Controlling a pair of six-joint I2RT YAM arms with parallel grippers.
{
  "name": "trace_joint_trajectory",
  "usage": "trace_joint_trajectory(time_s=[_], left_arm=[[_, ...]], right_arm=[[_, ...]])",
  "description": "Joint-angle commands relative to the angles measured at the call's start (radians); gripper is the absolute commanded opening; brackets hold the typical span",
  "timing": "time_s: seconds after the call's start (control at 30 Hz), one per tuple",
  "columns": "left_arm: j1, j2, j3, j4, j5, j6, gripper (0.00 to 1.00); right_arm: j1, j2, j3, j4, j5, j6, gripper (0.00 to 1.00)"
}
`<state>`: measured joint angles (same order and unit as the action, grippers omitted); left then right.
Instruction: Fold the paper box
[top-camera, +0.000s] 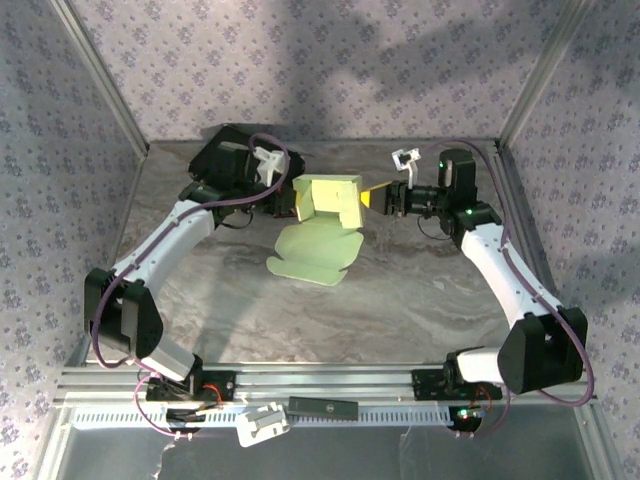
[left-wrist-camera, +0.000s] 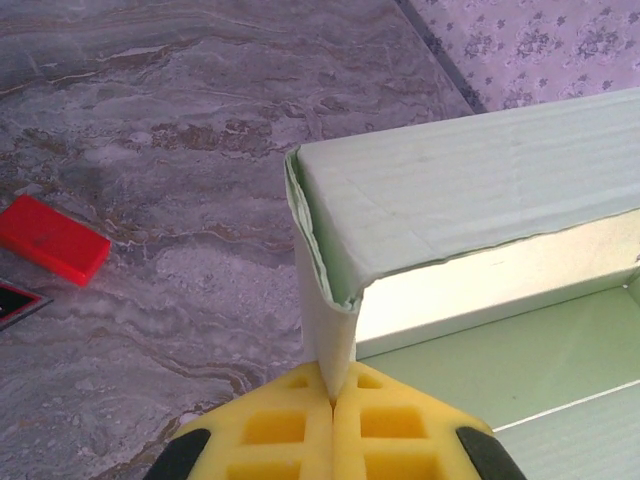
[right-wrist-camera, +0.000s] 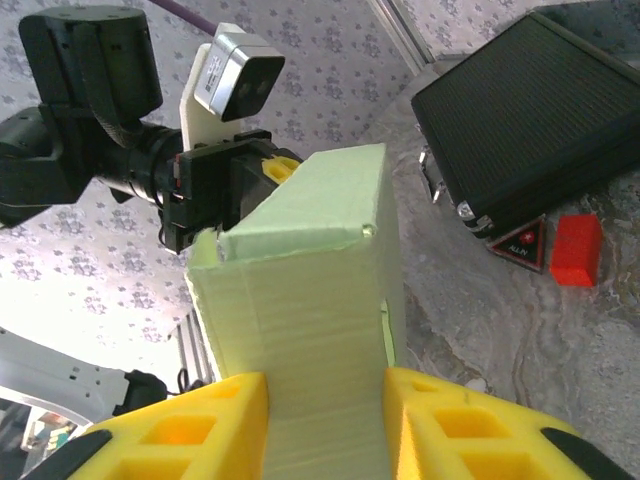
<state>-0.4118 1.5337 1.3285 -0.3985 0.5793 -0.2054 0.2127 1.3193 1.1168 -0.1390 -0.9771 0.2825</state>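
The paper box (top-camera: 325, 205) is pale green cardboard, partly folded, its raised walls standing at mid-table and a flat flap (top-camera: 315, 250) trailing toward me. My left gripper (top-camera: 283, 200) is at the box's left side. In the left wrist view that left gripper (left-wrist-camera: 332, 395) is shut on a folded corner wall of the box (left-wrist-camera: 470, 200). My right gripper (top-camera: 372, 197) meets the box's right side. In the right wrist view the right gripper (right-wrist-camera: 325, 385) stands partly open, its yellow fingers (right-wrist-camera: 190, 430) lying against the box's side wall (right-wrist-camera: 300, 300), which spans the gap.
A black case (right-wrist-camera: 540, 110) lies behind the box, with a red block (right-wrist-camera: 575, 248) and a red triangular tag (right-wrist-camera: 520, 243) beside it. The red block (left-wrist-camera: 52, 238) also lies left of the box. Floral walls and metal posts enclose the marbled table (top-camera: 420, 290).
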Motion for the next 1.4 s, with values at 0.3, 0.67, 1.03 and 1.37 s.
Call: trace_joint_trajectory(time_s=[0.3, 0.67, 1.03, 1.37], left_arm=[[-0.022, -0.003, 0.042, -0.035, -0.065, 0.019, 0.0], [-0.046, -0.008, 0.044, -0.039, -0.091, 0.021, 0.0], [-0.076, -0.021, 0.035, -0.045, -0.151, 0.022, 0.0], [-0.1, -0.028, 0.034, -0.046, -0.187, 0.023, 0.0]], right_arm=[[0.054, -0.057, 0.013, -0.123, 0.133, -0.102, 0.4], [0.122, 0.0, 0.067, -0.197, 0.313, -0.14, 0.37], [0.277, 0.018, 0.108, -0.236, 0.817, -0.154, 0.33], [0.395, 0.103, 0.168, -0.263, 1.142, -0.11, 0.18]])
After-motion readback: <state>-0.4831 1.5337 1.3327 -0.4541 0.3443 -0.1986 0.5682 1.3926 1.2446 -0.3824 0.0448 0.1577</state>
